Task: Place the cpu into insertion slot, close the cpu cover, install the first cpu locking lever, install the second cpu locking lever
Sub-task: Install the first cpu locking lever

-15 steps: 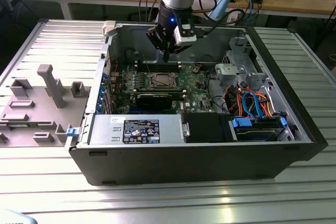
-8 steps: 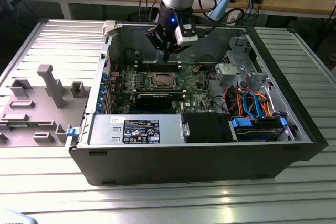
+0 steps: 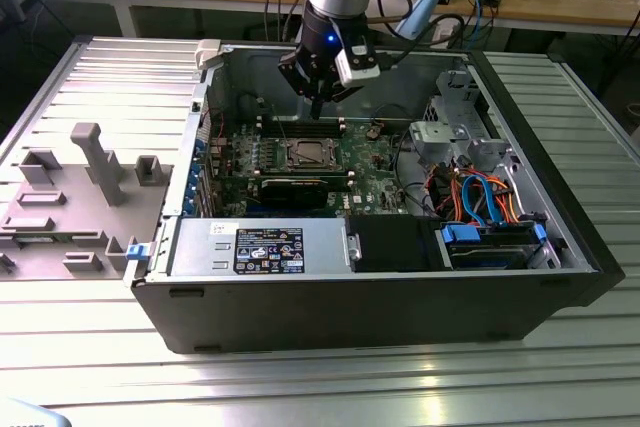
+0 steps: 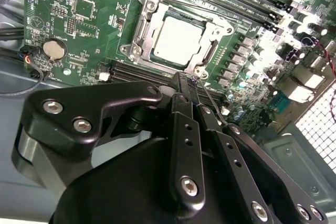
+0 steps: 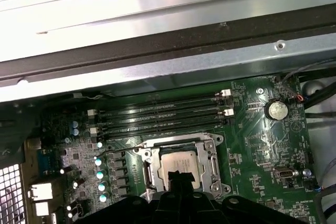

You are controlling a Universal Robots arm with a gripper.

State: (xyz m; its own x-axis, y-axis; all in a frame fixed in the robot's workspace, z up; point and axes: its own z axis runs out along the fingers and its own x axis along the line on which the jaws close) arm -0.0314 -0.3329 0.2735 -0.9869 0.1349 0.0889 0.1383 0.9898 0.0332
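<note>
Well, the cpu [image 4: 176, 40] lies flat in the insertion slot [image 4: 206, 54], mid-board on the motherboard [image 4: 94, 19], with the cpu cover [image 4: 140, 24] down over its rim. So I judge the work has reached the locking levers, though I cannot tell whether either is latched. My gripper [image 4: 188, 80] hangs well above the socket's edge, fingers pressed together, holding nothing. This step calls for a narrow tip set squarely on a thin rod — there is little room beside the memory slots [image 5: 163, 114].
</note>
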